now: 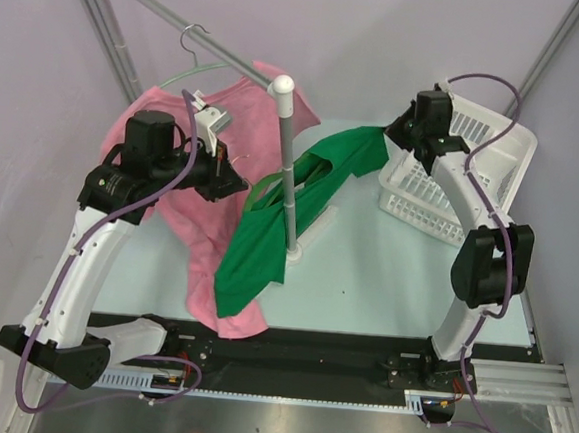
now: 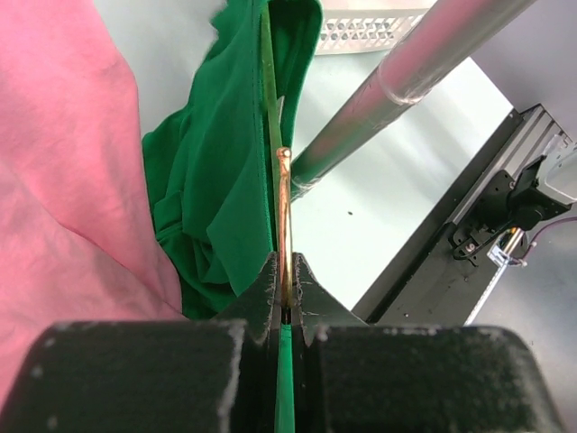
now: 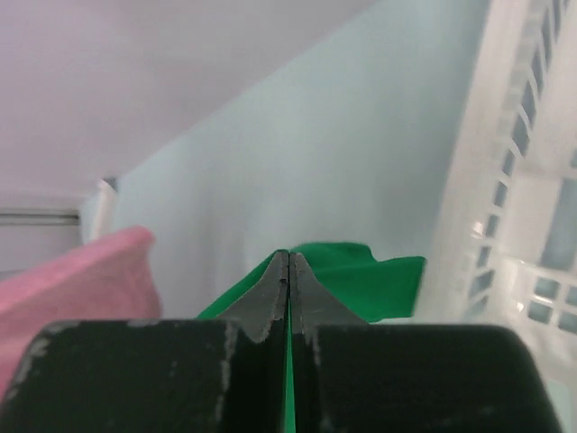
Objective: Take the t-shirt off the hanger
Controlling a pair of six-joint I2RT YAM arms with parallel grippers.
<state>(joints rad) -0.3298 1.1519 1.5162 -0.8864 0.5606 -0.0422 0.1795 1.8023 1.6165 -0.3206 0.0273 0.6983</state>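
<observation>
A green t-shirt (image 1: 251, 259) hangs stretched across a green hanger (image 1: 270, 188) beside the rack's upright post (image 1: 289, 166). My left gripper (image 1: 240, 183) is shut on the hanger; the left wrist view shows the jaws (image 2: 287, 271) pinching its brass hook wire (image 2: 285, 212), with the shirt (image 2: 216, 180) draped to the left. My right gripper (image 1: 388, 134) is shut on the shirt's far end, holding it taut towards the basket. In the right wrist view the green fabric (image 3: 383, 275) shows between and behind the closed jaws (image 3: 288, 257).
A pink t-shirt (image 1: 207, 240) hangs on a second hanger (image 1: 194, 64) from the metal rail (image 1: 175, 15), behind my left arm. A white laundry basket (image 1: 474, 161) stands at the back right. The rack's base (image 1: 308, 236) sits mid-table.
</observation>
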